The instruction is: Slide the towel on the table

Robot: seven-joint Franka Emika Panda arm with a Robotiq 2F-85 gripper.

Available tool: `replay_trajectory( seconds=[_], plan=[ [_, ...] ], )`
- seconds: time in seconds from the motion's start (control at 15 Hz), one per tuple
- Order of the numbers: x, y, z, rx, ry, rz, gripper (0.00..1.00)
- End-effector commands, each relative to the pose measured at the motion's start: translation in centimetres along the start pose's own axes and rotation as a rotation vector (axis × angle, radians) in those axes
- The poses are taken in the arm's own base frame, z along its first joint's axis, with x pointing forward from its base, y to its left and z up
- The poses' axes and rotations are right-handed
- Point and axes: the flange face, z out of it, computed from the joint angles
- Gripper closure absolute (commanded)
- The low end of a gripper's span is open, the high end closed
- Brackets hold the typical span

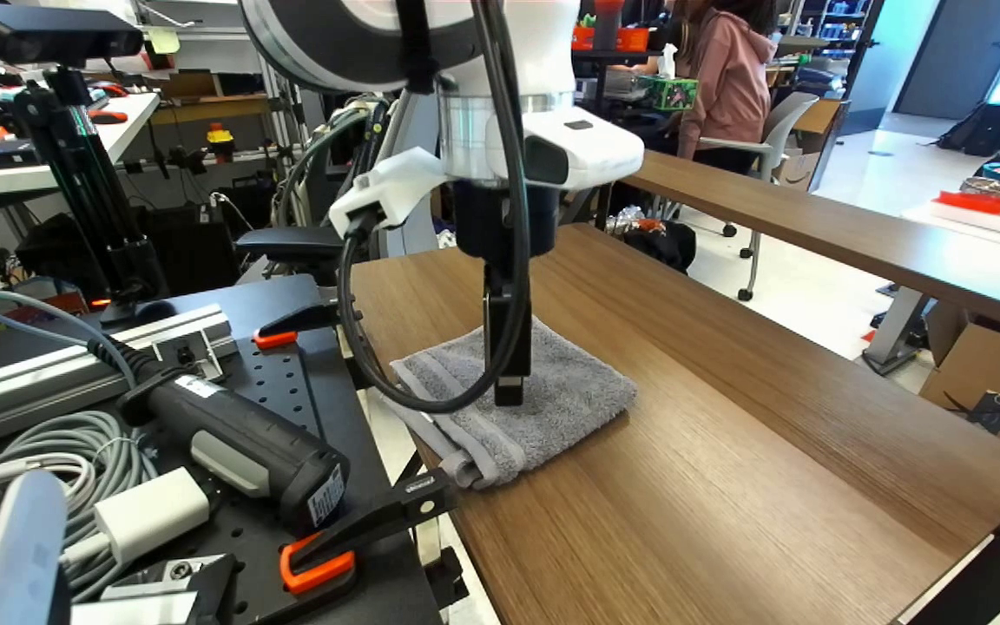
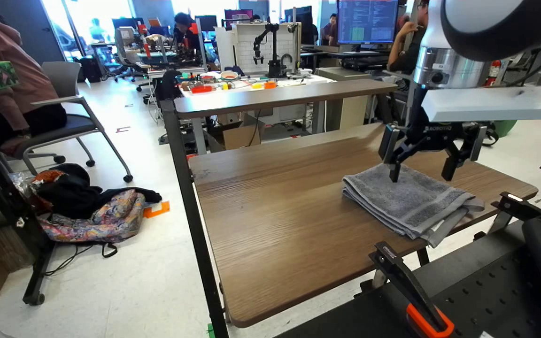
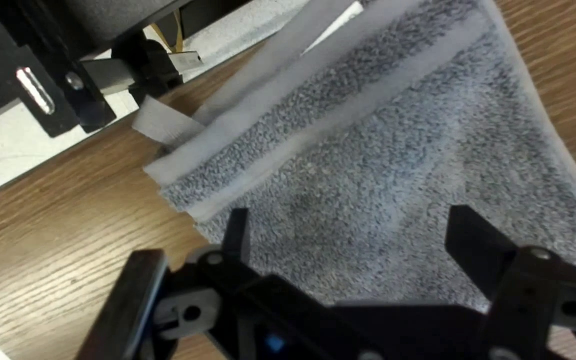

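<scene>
The grey folded towel lies flat on the brown wooden table. It also shows in an exterior view and in the wrist view. Its folded edges with smooth bands point to the table edge by the black bench, and one corner flap sticks out there. My gripper points down over the towel with its two fingers wide apart and nothing between them. In the wrist view the gripper has the towel beneath both fingertips. I cannot tell whether the fingertips touch the cloth.
A black perforated bench adjoins the table on the towel's side. It carries clamps with orange handles, a black handheld device and coiled cable. A raised wooden shelf runs along the table's opposite side. A black post stands at one end.
</scene>
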Motion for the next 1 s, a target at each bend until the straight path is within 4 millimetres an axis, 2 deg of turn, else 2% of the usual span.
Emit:
replay_trajectory(
  seconds=[0.0, 0.2, 0.33, 0.67, 0.93],
  plan=[
    [-0.4, 0.1, 2.7, 0.006, -0.008, 0.054, 0.0],
    [-0.5, -0.4, 4.7, 0.002, -0.029, 0.088, 0.0],
    [0.1, -1.3, 5.4, 0.01, -0.034, 0.111, 0.0],
    [3.5, -5.1, 5.2, 0.021, 0.002, 0.125, 0.0],
    [6.5, -8.5, 6.9, 0.006, 0.002, 0.149, 0.0]
  ],
)
